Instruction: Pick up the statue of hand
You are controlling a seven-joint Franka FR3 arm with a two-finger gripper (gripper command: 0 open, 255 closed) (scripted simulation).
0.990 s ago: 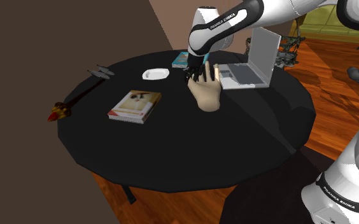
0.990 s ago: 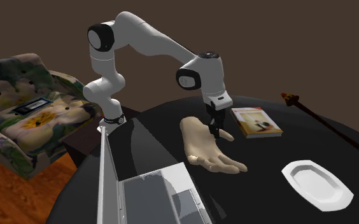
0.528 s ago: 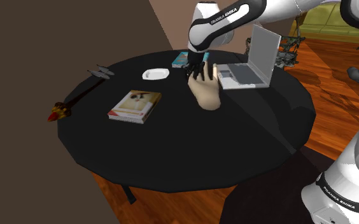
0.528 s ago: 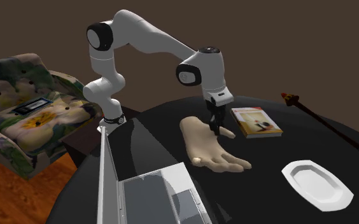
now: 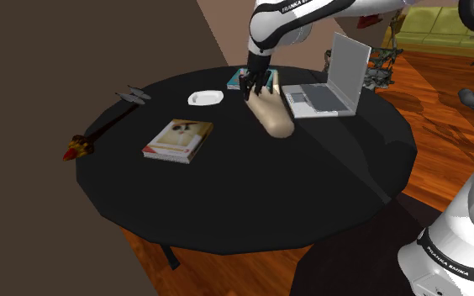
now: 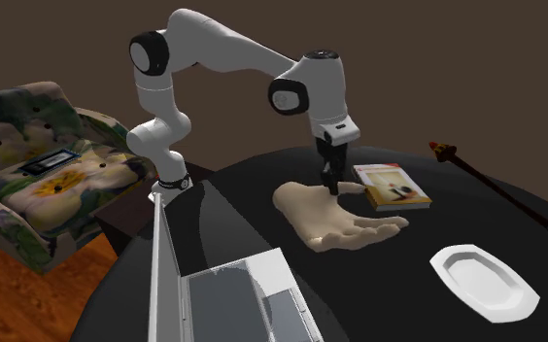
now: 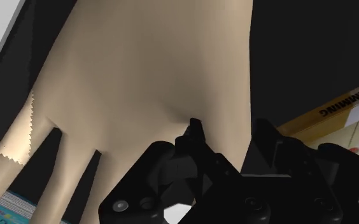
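a round black table (image 5: 227, 202) is standing on a reddish wooden floor (image 5: 445, 109). a plain brown wall (image 5: 84, 50) is rising behind it at the shoulder view's left. a green sofa (image 5: 441, 29) is sitting at the floor's far end. in the second exterior view a flower-patterned armchair (image 6: 19, 194) is sitting beside the table, before a dark brown wall (image 6: 457, 68).
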